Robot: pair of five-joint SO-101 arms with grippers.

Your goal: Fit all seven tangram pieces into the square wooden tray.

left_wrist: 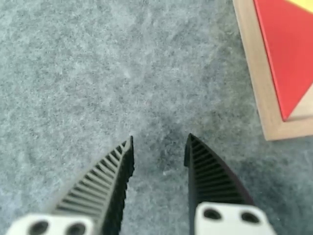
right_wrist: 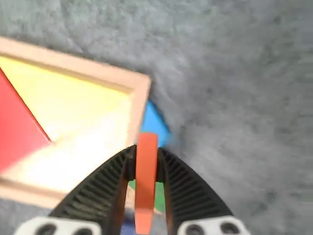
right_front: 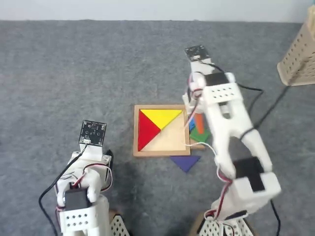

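Observation:
The square wooden tray [right_front: 137,132] lies mid-table with a yellow triangle [right_front: 161,117] and a red triangle [right_front: 146,131] inside it. My right gripper [right_wrist: 145,149] is shut on an orange piece [right_wrist: 145,181], held on edge just outside the tray's right rim [right_wrist: 141,95]. Below it lie a blue piece [right_wrist: 153,117] and a green piece [right_front: 200,134]. A purple triangle [right_front: 185,162] rests on the carpet in front of the tray. My left gripper [left_wrist: 159,144] stands open over bare carpet, left of the tray's corner [left_wrist: 266,125].
Grey carpet [right_front: 74,73] covers the table. A perforated beige container [right_front: 299,54] stands at the far right edge. The right arm [right_front: 231,128] stretches over the area right of the tray, and its cables hang beside it.

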